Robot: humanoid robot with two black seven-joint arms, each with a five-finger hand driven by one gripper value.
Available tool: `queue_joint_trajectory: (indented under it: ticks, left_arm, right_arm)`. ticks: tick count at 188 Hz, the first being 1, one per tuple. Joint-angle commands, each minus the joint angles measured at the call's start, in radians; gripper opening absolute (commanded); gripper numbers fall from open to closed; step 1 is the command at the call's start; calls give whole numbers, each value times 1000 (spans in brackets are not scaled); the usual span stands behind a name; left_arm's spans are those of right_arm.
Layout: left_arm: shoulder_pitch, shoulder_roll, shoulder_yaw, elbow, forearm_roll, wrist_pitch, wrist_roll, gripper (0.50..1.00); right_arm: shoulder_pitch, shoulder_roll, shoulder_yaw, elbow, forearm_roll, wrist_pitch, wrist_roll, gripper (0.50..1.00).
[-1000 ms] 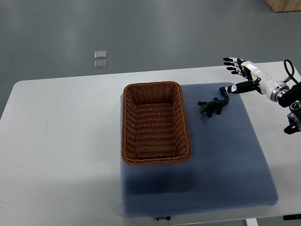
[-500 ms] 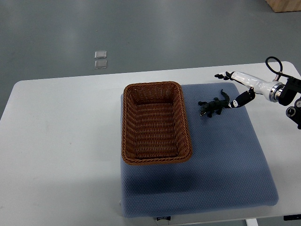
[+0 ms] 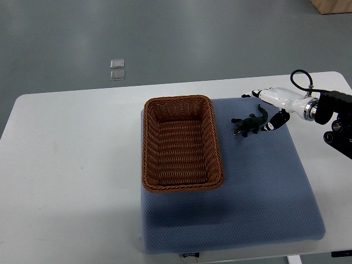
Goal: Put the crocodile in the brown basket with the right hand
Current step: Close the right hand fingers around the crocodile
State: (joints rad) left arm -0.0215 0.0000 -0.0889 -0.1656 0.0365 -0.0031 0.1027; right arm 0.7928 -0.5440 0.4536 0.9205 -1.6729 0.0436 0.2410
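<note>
Top view of a white bench (image 3: 66, 165) carrying a blue-grey padded mat (image 3: 264, 187) on its right half. Brown basket (image 3: 182, 143): a rectangular wicker tray, long axis running 12 to 6 o'clock, standing on the left part of the mat with nothing inside it. Crocodile (image 3: 250, 123): a small dark green toy lying on the mat just beside the basket's upper right rim, at 3 o'clock from it and not touching it; its head points toward 8 o'clock, its tail rises toward 1 o'clock. Right hand (image 3: 272, 104): white with black tips, its arm entering from the picture's right edge, placed at 2 o'clock from the toy and close over its tail end. Its fingers (image 3: 254, 94) are stretched out and apart, reaching toward 10 o'clock above the toy, while a dark thumb (image 3: 274, 121) sits just at 3 o'clock of the tail; nothing is clasped, and contact with the tail cannot be judged. Between toy and basket only a narrow strip of bare mat shows. On the grey floor beyond the bench, at 11 o'clock from the basket, lie two small clear square plates (image 3: 117, 70).
</note>
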Motion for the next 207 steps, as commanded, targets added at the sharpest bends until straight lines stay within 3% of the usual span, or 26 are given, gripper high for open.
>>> queue_joint_trajectory:
  ticks: [1, 93, 207]
  left_arm:
    - [0, 0, 0, 1, 0, 0, 0, 1000]
    - [0, 0, 1, 0, -1, 0, 0, 1000]
    - [0, 0, 0, 0, 0, 0, 0, 1000]
  right_arm:
    - [0, 1, -21, 0, -11, -1, 0, 911]
    - [14, 19, -96, -29, -74, -37, -2, 834]
    - [14, 44, -118, -45, -93, -68, -3, 795]
